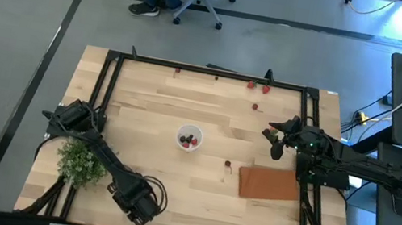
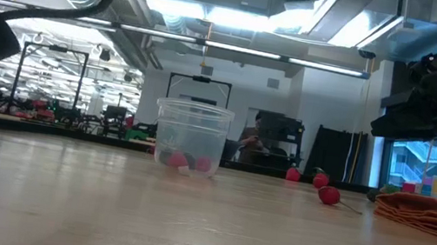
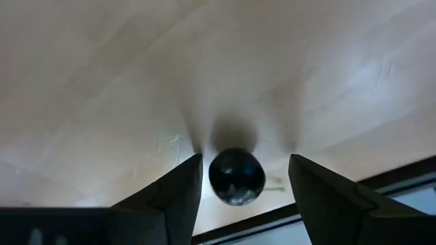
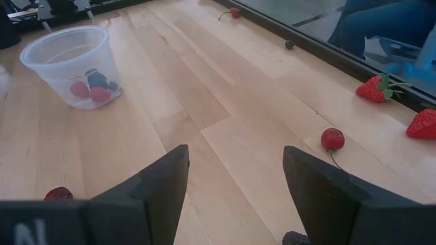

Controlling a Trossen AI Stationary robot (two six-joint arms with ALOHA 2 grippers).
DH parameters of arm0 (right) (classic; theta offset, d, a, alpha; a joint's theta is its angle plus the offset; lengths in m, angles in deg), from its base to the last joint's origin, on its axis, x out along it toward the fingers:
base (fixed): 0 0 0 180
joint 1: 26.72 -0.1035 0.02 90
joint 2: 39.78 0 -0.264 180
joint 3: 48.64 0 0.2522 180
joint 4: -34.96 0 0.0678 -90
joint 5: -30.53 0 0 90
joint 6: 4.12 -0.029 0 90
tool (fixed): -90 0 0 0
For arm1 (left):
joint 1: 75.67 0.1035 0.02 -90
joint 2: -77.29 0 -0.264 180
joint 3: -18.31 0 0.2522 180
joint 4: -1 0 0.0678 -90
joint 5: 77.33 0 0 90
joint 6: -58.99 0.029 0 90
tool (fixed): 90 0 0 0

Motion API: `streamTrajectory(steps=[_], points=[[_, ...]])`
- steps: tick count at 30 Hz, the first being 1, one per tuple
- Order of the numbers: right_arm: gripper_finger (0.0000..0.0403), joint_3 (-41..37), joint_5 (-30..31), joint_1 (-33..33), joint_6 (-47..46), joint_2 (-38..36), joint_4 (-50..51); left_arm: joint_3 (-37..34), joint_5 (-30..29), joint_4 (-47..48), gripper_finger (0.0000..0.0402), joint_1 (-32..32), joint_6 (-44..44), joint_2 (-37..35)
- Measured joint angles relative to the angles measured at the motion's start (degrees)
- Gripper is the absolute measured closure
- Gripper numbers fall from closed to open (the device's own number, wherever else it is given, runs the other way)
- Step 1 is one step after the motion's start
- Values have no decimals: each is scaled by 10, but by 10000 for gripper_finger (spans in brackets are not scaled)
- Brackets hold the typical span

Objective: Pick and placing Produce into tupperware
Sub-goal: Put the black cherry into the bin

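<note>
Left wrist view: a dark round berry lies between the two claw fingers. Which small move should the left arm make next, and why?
Probably close the left claw on the dark round berry. Its fingers stand open on either side of the berry, which lies on the pale wooden table with gaps on both sides. The small translucent plastic cup mid-table already holds a few pieces, so lifting would follow.

Translucent plastic tupperware (image 4: 71,62) on matt, smooth wooden table (image 4: 204,102).

Wooden table (image 1: 161,106) carries cup (image 1: 188,137), berries (image 1: 255,106), mat (image 1: 269,184), bush (image 1: 80,162).
</note>
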Motion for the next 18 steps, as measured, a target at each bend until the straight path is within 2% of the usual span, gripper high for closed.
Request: streamTrajectory(steps=[5,10,18], points=[[163,0,0,0,-1,0,0,-8,19,-1,199,2,-24,0],[163,0,0,0,-1,0,0,-13,31,-2,228,1,-29,0],[163,0,0,0,-2,0,0,-16,17,-4,277,1,-36,-1]])
